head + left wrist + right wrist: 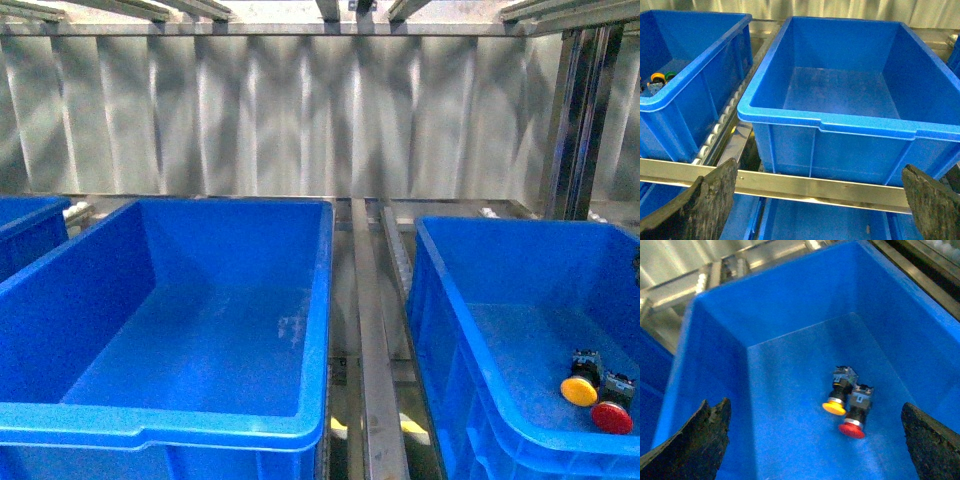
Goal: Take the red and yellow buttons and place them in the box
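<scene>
Above the right-hand bin, the right claw hangs with jaws apart over the yellow button and red button lying side by side, while the empty box waits left.

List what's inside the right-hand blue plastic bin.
The right-hand blue plastic bin holds one yellow-capped button and one red-capped button, lying touching. Its near corner is cut off, so more could be hidden.

Front camera faces 2 bins; wrist cameras look down closer.
</scene>
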`<state>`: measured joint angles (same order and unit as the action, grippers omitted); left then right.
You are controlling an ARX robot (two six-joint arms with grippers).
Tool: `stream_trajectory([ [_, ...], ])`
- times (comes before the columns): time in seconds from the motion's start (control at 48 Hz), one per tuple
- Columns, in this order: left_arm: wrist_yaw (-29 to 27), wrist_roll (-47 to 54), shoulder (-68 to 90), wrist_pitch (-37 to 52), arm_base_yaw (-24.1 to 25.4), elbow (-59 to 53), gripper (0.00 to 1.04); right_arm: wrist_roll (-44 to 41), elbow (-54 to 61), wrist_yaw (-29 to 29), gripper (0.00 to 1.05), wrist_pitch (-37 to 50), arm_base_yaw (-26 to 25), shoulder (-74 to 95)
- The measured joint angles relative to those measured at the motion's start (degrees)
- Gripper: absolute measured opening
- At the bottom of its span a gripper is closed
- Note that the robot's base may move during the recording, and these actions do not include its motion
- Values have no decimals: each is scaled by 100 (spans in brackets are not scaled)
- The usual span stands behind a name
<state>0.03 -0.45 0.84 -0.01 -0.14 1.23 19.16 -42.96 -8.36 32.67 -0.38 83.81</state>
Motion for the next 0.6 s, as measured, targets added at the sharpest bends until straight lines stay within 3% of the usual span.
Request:
stream_trajectory([
  [0.521,-2,0,0,0,0,0,97,573,1115,-317,98,-273,459,-1967],
  [0.604,-2,0,0,0,0,0,97,-562,1622,334,80,-374,463,-2730],
])
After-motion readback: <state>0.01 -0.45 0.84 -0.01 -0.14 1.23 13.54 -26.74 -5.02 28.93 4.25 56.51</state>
